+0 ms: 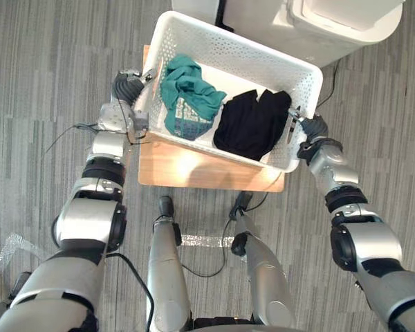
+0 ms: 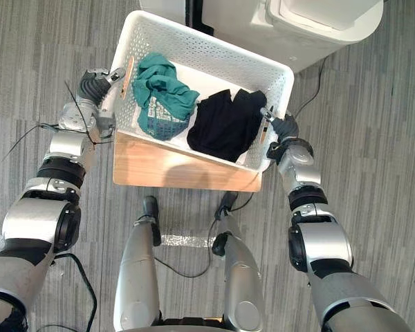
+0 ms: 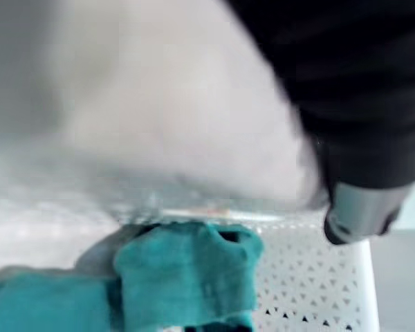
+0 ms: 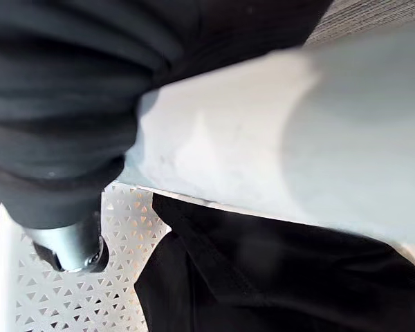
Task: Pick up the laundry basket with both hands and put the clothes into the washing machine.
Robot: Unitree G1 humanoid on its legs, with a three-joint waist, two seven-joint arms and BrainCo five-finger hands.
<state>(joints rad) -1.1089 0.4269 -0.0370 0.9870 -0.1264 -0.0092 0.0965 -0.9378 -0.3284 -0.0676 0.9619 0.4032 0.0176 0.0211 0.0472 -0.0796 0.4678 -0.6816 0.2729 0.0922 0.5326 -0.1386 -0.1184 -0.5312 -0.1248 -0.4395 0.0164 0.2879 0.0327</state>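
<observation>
White basket point(image 1: 242, 43) over wooden table point(image 1: 194, 169), just near of the washer point(image 1: 318, 28); teal garment point(image 1: 187, 97) in its left half, black garment point(image 1: 252, 124) in its right. Left hand point(image 1: 129, 86) clamps the left rim and right hand point(image 1: 311, 128) the right rim, thumbs inside.

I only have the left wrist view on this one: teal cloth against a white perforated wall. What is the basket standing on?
Observer: The laundry basket rests on a wooden table.
Reviewer: Anything inside besides the teal garment?
Observer: A black garment lies beside it, toward the robot's right.
Reviewer: And the other arm?
Observer: The right hand is at the rim of the basket's right end.
</observation>
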